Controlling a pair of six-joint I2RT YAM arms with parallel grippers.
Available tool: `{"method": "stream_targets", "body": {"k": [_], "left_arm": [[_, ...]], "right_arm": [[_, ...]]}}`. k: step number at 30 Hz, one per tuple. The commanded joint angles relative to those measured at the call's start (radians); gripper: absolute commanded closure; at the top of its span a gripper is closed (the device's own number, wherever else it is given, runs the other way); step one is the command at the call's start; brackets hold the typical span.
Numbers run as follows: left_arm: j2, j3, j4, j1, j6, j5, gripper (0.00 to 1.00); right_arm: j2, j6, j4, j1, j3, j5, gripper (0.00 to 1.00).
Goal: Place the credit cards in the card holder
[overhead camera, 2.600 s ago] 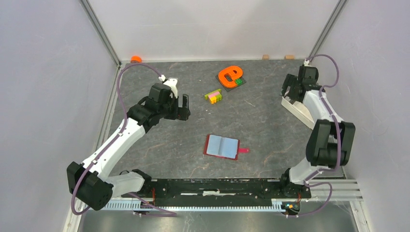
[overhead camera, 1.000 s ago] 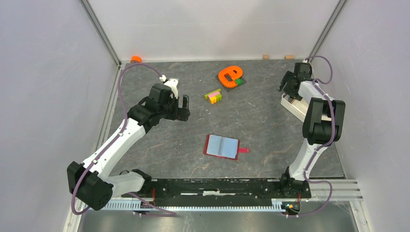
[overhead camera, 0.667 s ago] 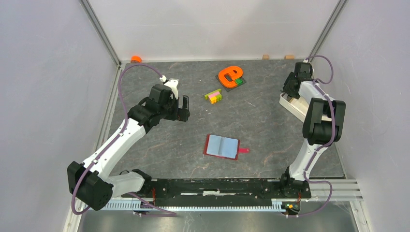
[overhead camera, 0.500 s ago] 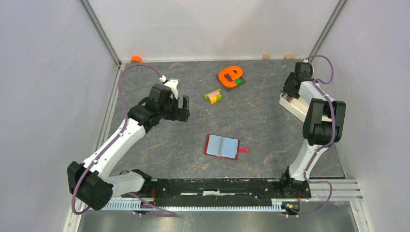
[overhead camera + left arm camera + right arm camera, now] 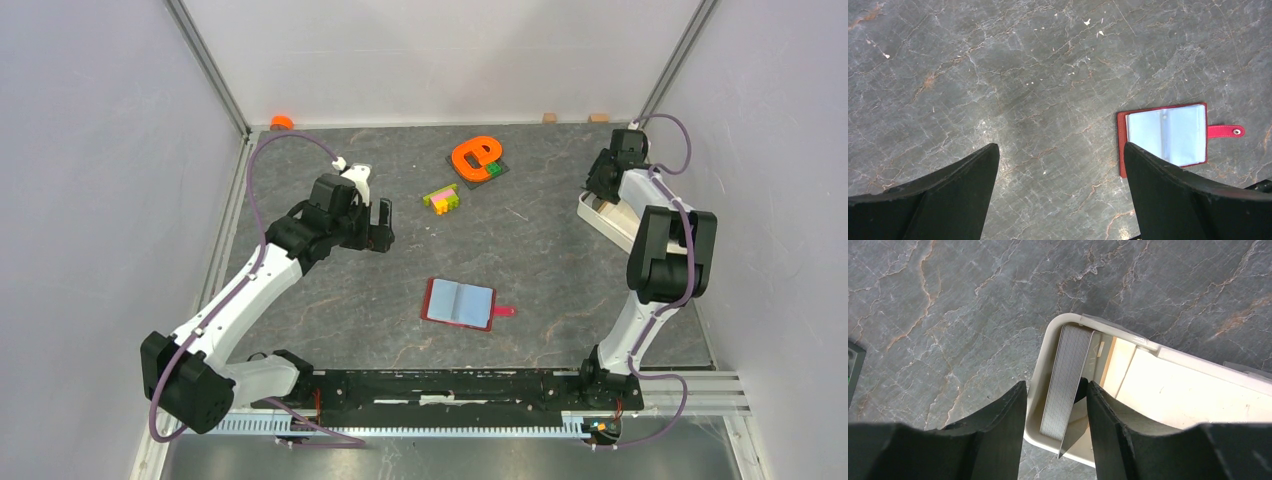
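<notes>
The card holder [image 5: 459,303] lies open on the table, light-blue inside up, red snap tab to the right. It also shows in the left wrist view [image 5: 1166,134]. My left gripper [image 5: 378,222] hangs open and empty up-left of it [image 5: 1060,150]. The credit cards [image 5: 1065,375] stand on edge as a grey stack in the far end of the white tray [image 5: 1198,365]. My right gripper [image 5: 1055,383] is narrowed round that end: left finger against the outside of the tray wall, right finger against the stack. One card leans out over the rim. In the top view the right gripper [image 5: 600,185] covers the cards.
The white tray [image 5: 612,225] lies along the right wall. An orange e-shaped piece [image 5: 475,155] and multicoloured toy bricks [image 5: 441,198] sit at the back centre. An orange cap [image 5: 281,122] and small tan blocks [image 5: 549,117] lie by the back wall.
My right gripper has moved down and left onto the tray's far end and narrowed its jaws there. The left arm and the card holder have not moved.
</notes>
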Motion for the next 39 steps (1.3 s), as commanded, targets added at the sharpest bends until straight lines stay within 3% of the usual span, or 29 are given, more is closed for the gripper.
{"method": "stream_targets", "body": {"k": [1,12,39], "left_arm": [[0.008,0.005,0.025,0.005,0.043,0.015,0.00],[0.009,0.006,0.024,0.005,0.043,0.020,0.00],[0.009,0.005,0.023,0.005,0.043,0.017,0.00]], "right_arm": [[-0.071,0.015,0.042,0.001,-0.017,-0.004,0.49],[-0.064,0.012,0.042,-0.002,-0.036,-0.011,0.71],[-0.054,-0.012,0.033,-0.022,-0.121,-0.009,0.75]]}}
